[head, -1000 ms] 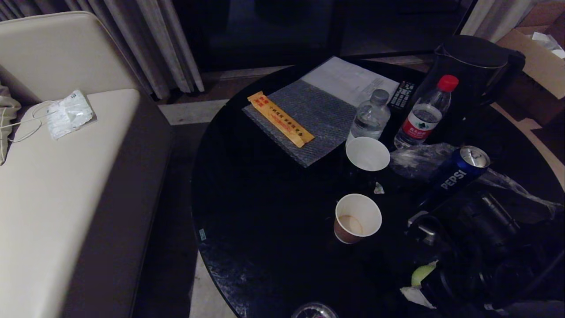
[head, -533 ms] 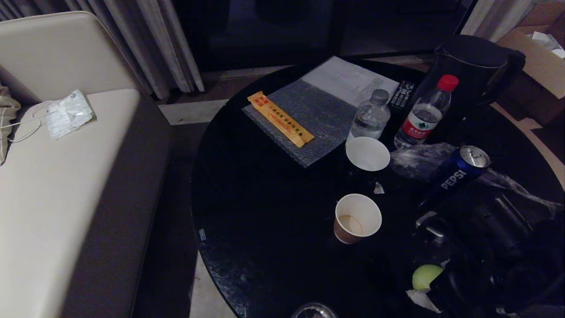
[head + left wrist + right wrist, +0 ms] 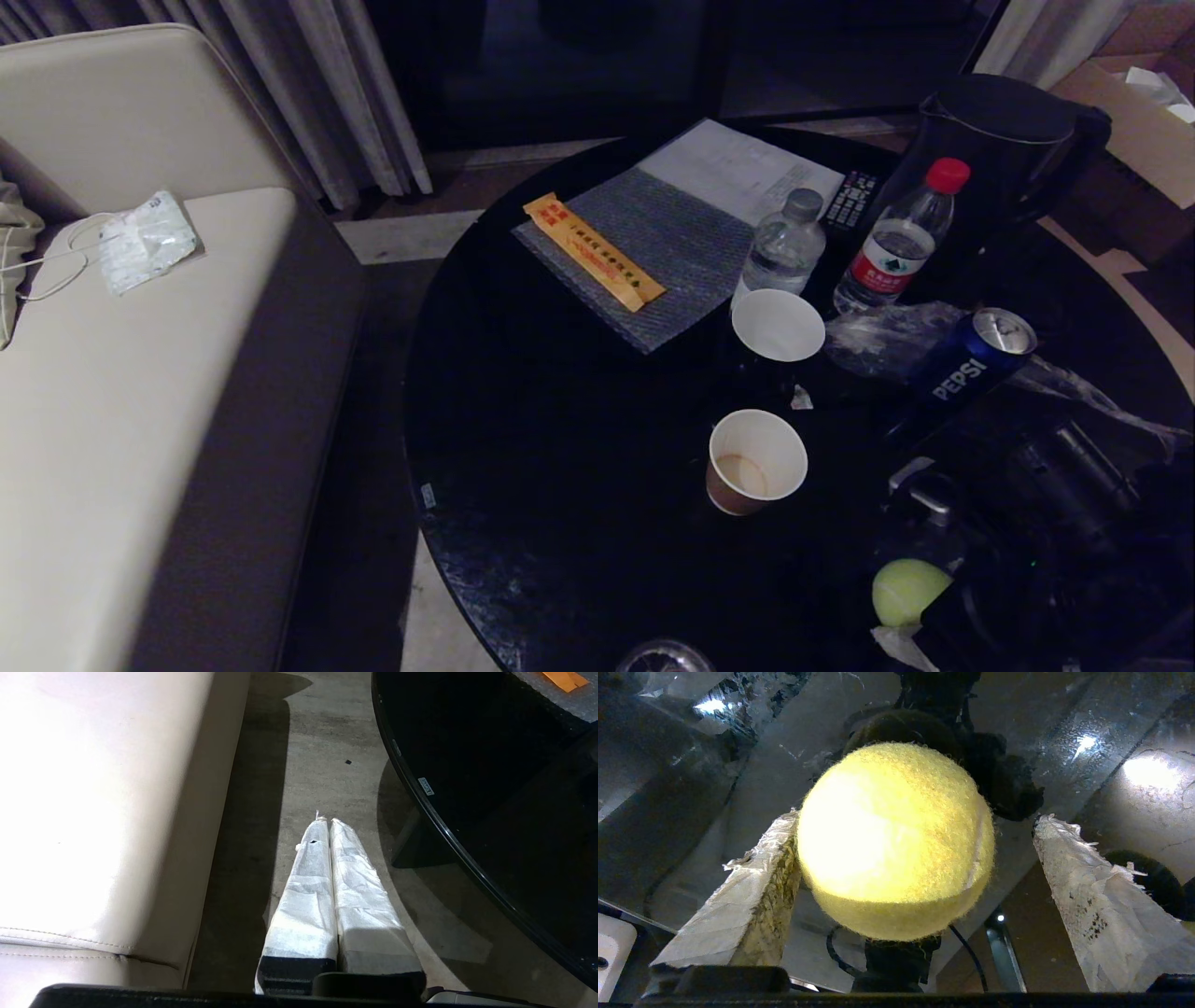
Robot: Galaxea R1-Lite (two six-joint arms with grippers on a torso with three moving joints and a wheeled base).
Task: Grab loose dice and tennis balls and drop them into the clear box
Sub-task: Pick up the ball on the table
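Fuzzy yellow tennis ball (image 3: pixel 896 840) sits between the right gripper's (image 3: pixel 915 849) spread, unclenched fingers on the black table (image 3: pixel 560 448); no clear box visible, so nothing looks boxed.

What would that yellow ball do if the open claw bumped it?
The tennis ball is round and sits on a glossy black table, so it would probably roll. Its fuzzy felt should grip the right gripper's wrapped fingers rather than slip. It looks light and springy, so hardly fragile.
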